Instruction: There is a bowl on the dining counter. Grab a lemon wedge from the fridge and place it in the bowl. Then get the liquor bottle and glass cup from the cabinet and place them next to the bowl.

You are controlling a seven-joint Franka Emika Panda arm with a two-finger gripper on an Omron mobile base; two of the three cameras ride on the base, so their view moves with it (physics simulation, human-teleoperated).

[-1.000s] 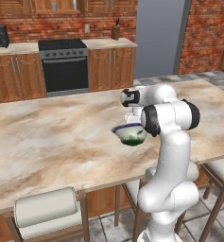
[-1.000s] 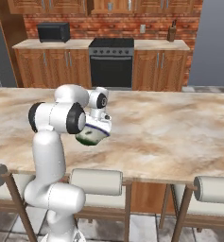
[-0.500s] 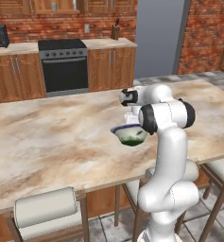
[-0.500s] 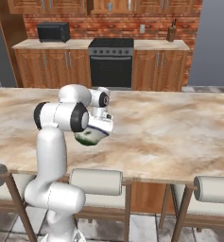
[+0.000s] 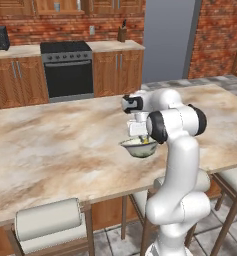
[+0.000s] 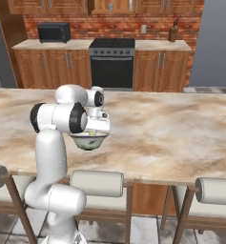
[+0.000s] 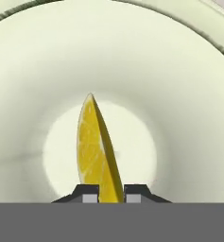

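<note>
One long marble dining counter [image 5: 55, 150] crosses the left base view, with a black oven [image 5: 69, 70] and wooden cabinets behind; the bowl [image 5: 140, 148] sits near its front edge. In the right base view, the gripper [image 6: 91, 131] dips into the bowl [image 6: 89, 141]. The hand view shows narrow jaws pinching the lemon wedge [image 7: 97, 151] over the bowl's pale inside.

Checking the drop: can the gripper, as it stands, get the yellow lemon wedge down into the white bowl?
Probably yes: the gripper, shut on the lemon wedge, sits over the bowl with nothing between.
</note>
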